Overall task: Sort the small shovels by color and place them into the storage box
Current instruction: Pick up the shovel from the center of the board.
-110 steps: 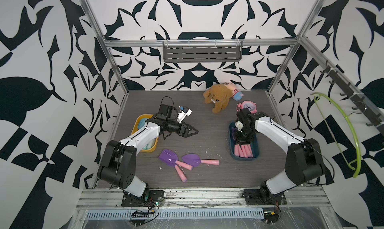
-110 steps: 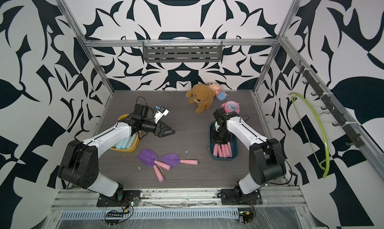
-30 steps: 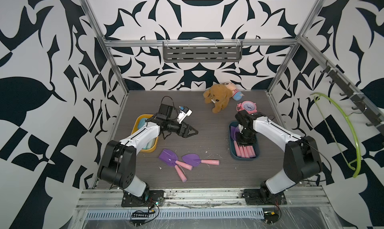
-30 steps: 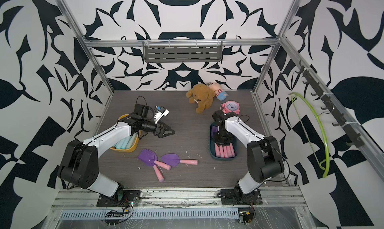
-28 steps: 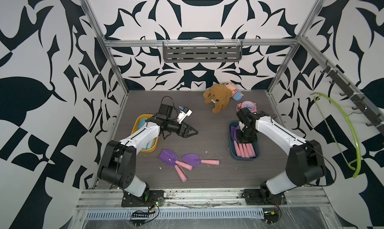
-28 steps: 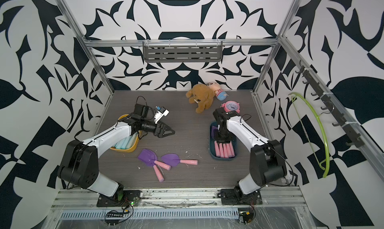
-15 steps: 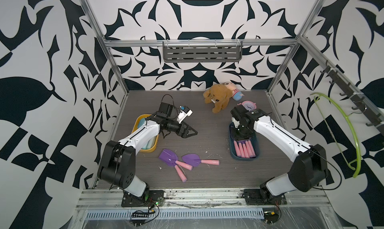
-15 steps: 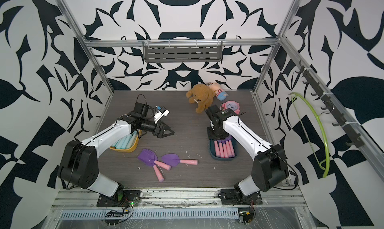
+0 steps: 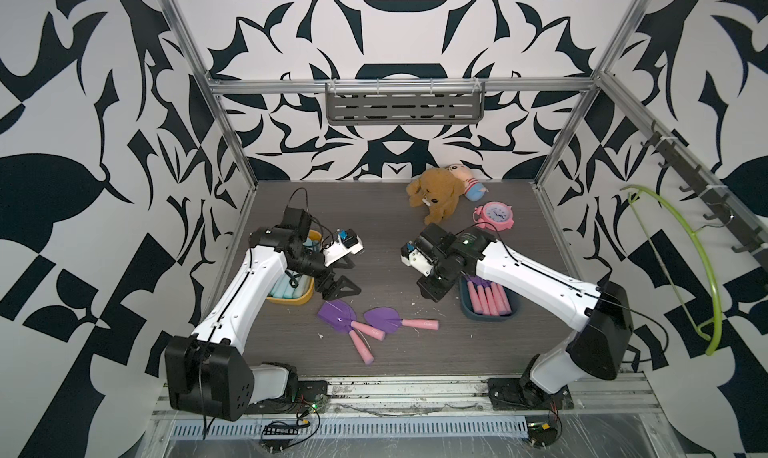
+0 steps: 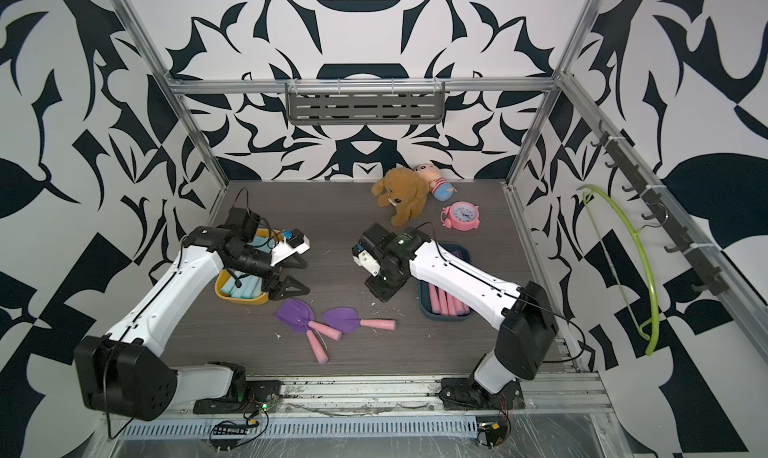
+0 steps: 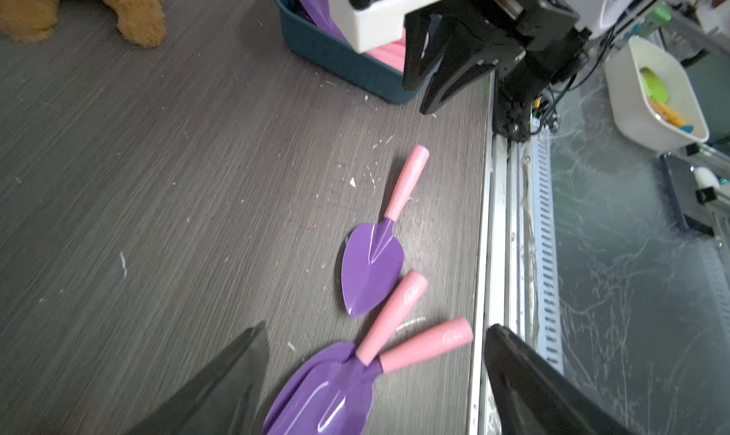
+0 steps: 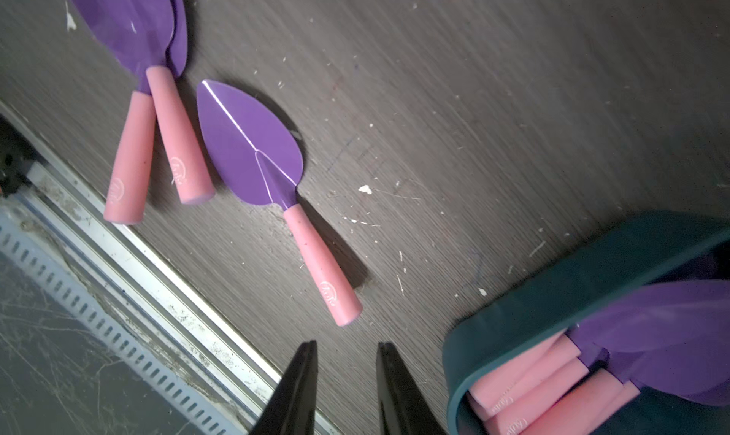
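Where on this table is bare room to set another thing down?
Bare: the far left corner, between the yellow box and the plush dog; also the near strip before the blue box. Crowded: the purple shovels between both boxes, and the dog beside the pink clock.

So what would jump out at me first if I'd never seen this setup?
Probably the loud black-and-white walls all around. Next, three purple shovels with pink handles lying loose on the dark table, between the white left arm and right arm. At the back, a brown teddy sits beside a pink clock.
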`<state>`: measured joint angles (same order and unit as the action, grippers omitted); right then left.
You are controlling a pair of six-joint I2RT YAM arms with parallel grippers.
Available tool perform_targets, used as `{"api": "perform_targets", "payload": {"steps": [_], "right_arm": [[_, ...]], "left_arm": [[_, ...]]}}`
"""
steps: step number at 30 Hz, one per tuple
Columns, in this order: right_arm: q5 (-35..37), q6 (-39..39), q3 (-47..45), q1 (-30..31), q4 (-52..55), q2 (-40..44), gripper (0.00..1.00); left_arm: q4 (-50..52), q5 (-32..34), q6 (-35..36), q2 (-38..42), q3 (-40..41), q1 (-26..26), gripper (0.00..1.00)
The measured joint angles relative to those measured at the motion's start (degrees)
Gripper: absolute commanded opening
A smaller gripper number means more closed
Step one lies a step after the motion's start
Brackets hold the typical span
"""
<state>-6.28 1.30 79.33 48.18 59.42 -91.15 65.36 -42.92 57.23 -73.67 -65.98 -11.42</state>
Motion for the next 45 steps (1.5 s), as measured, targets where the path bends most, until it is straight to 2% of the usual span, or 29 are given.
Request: {"api": "perform_targets", "payload": {"steps": [5,10,14,21,34,40,45], "right_arm": [[0.57,-3.58,-0.13,4.61,-0.13,-4.00,0.31],[2.93,-6.64,-0.17,9.14,-0.20,-9.16,0.33],[5.05,-8.59,-0.15,11.30,-0.66,-13.46,0.34],[6.86,-10.60,0.09,11.41,-2.14,-18.01,0.34],[7.32,-12.26,0.57,11.41,-4.28,-21.07,0.34],[7.15,-12.31,0.61,11.41,-5.49,-24.06,0.30],[7.39,-12.57,0.70,11.41,-5.42,-24.02,0.16]], "left_arm": [[7.15,5.20,8.26,5.46,4.17,3.26,0.92],[8.24,9.20,11.67,7.69,8.26,5.68,0.91],[8.22,9.46,12.50,7.96,8.76,6.23,0.91],[8.20,9.29,13.09,7.96,8.76,6.32,0.90],[8.20,7.74,13.14,7.78,8.76,6.73,0.90],[8.17,7.06,13.14,7.48,8.76,6.91,0.90],[8.15,6.69,13.09,7.19,8.76,6.91,0.89]]}}
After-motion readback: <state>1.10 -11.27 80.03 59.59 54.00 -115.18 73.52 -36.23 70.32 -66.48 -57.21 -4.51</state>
